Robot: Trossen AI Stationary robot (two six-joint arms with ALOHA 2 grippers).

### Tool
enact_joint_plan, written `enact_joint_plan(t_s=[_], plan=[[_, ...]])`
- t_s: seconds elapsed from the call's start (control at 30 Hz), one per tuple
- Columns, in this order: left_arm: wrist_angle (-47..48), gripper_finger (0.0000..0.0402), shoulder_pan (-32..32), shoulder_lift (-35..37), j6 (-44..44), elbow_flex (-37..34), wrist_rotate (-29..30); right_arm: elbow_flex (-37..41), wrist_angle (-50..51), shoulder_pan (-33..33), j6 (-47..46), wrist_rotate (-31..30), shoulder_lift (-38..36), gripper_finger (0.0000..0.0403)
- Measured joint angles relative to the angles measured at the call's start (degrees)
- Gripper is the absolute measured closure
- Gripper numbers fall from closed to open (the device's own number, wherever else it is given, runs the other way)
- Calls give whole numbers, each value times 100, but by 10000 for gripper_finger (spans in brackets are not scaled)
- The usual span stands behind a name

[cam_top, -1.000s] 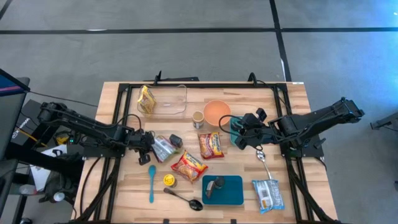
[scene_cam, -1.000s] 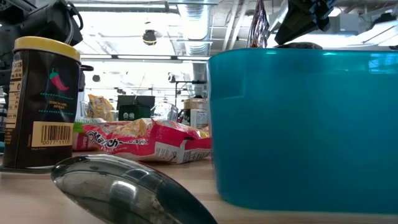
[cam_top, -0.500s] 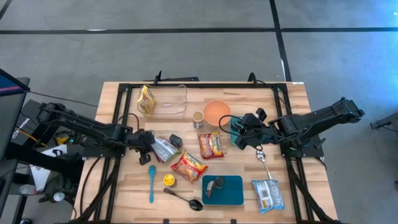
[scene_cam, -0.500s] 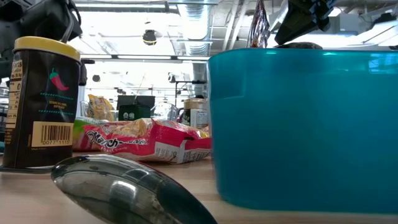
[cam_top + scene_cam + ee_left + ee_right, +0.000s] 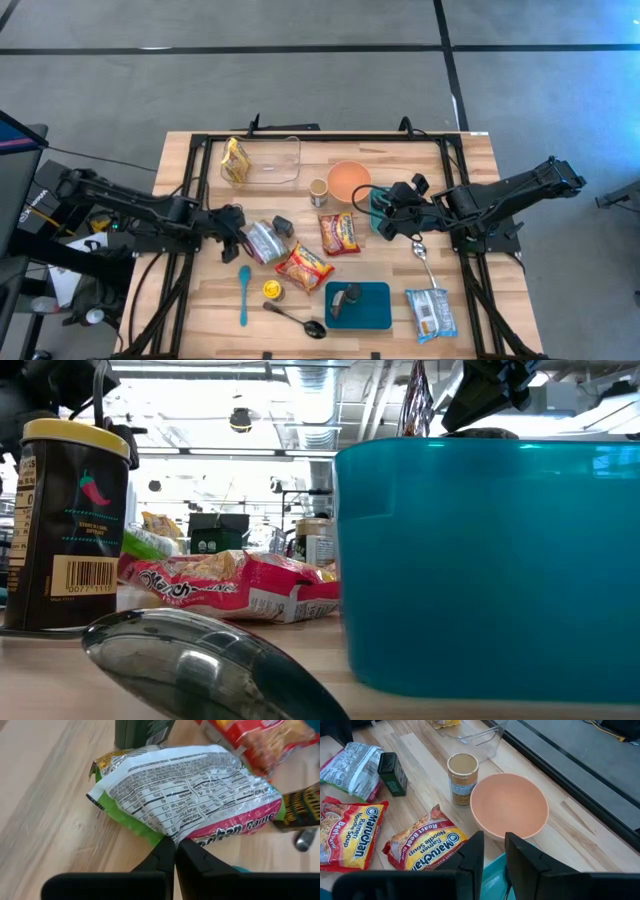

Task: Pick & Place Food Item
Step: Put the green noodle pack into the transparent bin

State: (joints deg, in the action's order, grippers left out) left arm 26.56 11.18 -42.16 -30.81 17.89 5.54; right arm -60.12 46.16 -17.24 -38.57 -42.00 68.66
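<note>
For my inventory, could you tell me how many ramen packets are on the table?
3: two red Maruchan packets mid-table, and one silver-green packet pinched by the left claw. None seems hidden.

Green-edged silvery ramen packet [image 5: 185, 790] — label-side down, pinched at its seam.

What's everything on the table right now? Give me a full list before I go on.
Ramen packet, silver and green: 1, table left, pinched by left gripper.
Maruchan ramen packets: 2, red and yellow, table centre.
Yellow snack bag: 1, back left, inside clear container.
Clear container: 1, back.
Small jar: 1, tan, beside the bowl.
Bowl: 1, orange, back centre.
Small dark box: 1, by the silver packet.
Spice tin: 1, yellow lid, front.
Blue spoon: 1, front left.
Dark spoon: 1, front.
Teal tray: 1, front centre.
Metal spoon: 1, right.
White packet: 1, front right.
Left gripper: shut on packet.
Right gripper: near the bowl.
</note>
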Motion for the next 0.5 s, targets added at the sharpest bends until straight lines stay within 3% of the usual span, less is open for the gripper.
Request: enact_joint_plan(t_s=[0.5], plan=[[-5, 401, 0, 628, 44, 0, -63, 0, 1, 0, 1, 0, 0, 331]])
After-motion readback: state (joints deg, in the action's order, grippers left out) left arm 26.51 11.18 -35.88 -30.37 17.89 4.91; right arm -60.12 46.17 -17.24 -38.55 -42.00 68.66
